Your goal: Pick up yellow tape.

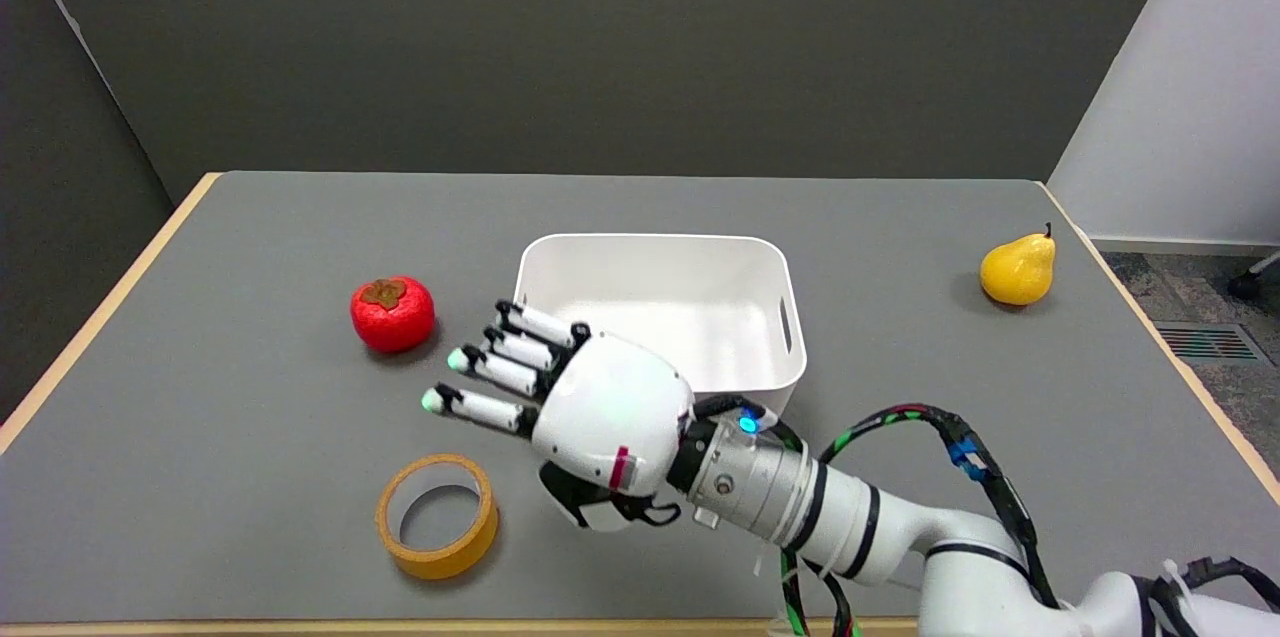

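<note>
Right hand (585,417): reaches in from the lower right on its white arm, back of the hand up, held over the grey table (250,477). It holds nothing; the fingers (485,407) are stretched out and slightly apart, pointing up and to the left.

Yellow tape (437,515): a roll lying flat on the table, hole upward, just below and to the left of the hand's palm, under the line of the outstretched fingers. Nothing touches it; a strip of bare table shows between the roll and the hand.

White bin (660,312): an open, rounded container with a slot handle in its right wall, directly beyond the hand. The knuckles and wrist cover its near left corner in this view; whether they touch it cannot be told.

Red persimmon (392,313): a glossy red fruit with a brown calyx, beyond the fingertips and to their left, near them but apart.

Yellow pear (1019,268): stands upright, stem up, far off to the hand's right, near the table's right edge, well apart from everything else.

Cables (935,427): black, green and red leads loop above the forearm behind the wrist.
</note>
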Tool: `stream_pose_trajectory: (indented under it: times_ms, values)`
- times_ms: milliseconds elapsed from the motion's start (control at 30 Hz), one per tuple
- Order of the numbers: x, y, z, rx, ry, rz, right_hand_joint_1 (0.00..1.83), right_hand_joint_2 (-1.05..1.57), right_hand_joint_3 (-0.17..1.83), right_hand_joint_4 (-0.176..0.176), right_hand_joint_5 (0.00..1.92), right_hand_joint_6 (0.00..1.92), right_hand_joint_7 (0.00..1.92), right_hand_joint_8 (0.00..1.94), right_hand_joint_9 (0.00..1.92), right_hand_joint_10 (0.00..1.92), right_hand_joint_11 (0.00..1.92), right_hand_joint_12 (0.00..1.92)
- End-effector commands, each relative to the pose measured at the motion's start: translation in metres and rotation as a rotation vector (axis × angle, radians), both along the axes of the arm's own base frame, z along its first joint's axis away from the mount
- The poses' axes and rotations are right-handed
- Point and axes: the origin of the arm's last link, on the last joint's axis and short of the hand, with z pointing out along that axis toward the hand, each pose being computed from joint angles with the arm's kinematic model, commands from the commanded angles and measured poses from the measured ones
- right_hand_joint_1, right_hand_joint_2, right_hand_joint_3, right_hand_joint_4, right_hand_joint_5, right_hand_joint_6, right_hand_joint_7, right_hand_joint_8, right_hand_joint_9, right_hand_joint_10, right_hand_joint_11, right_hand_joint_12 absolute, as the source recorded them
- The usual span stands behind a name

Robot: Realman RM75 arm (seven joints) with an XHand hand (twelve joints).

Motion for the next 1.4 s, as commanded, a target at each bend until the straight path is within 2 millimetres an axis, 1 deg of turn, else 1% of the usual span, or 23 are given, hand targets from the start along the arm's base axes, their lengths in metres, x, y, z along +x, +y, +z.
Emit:
stream_pose_trajectory:
  times_ms: [33, 133, 300, 433, 567, 700, 767, 900, 967, 1267, 1400]
  values:
    - [-0.040, 0.021, 0.010, -0.016, 0.183, -0.098, 1.05, 0.60, 1.05, 0.088, 0.22, 0.43, 0.28, 0.36, 0.28, 0.76, 0.01, 1.07]
    - [-0.037, 0.020, 0.004, -0.015, 0.164, -0.093, 1.05, 0.63, 1.06, 0.081, 0.23, 0.47, 0.29, 0.39, 0.30, 0.79, 0.02, 1.03]
    - [-0.030, 0.019, -0.010, -0.010, 0.134, -0.060, 1.10, 0.65, 1.07, 0.073, 0.24, 0.47, 0.29, 0.39, 0.30, 0.81, 0.00, 1.04]
    - [-0.029, 0.018, -0.019, -0.010, 0.130, -0.042, 1.14, 0.66, 1.06, 0.061, 0.25, 0.45, 0.29, 0.38, 0.28, 0.85, 0.00, 1.05]
    - [-0.030, 0.016, -0.024, -0.018, 0.123, -0.037, 1.13, 0.67, 1.05, 0.055, 0.25, 0.44, 0.29, 0.38, 0.28, 0.85, 0.00, 1.05]
    - [-0.031, 0.012, -0.035, -0.026, 0.085, -0.045, 1.13, 0.69, 1.04, 0.052, 0.25, 0.44, 0.30, 0.39, 0.28, 0.86, 0.00, 1.06]
    - [-0.029, 0.012, -0.039, -0.023, 0.076, -0.040, 1.08, 0.71, 1.06, 0.049, 0.24, 0.45, 0.31, 0.41, 0.29, 0.86, 0.00, 1.07]
    - [-0.020, 0.008, -0.048, -0.014, 0.037, -0.044, 1.08, 0.72, 1.05, 0.048, 0.25, 0.47, 0.34, 0.44, 0.32, 0.88, 0.01, 1.08]
    - [-0.020, 0.006, -0.053, -0.005, 0.046, -0.052, 1.07, 0.72, 1.05, 0.048, 0.25, 0.47, 0.34, 0.45, 0.33, 0.89, 0.01, 1.08]
    - [-0.033, -0.008, -0.060, 0.005, 0.068, -0.115, 1.06, 0.73, 1.05, 0.051, 0.26, 0.48, 0.35, 0.45, 0.32, 0.89, 0.02, 1.08]
    - [-0.042, -0.009, -0.060, 0.005, 0.069, -0.148, 1.06, 0.73, 1.05, 0.053, 0.26, 0.49, 0.35, 0.46, 0.32, 0.89, 0.02, 1.09]
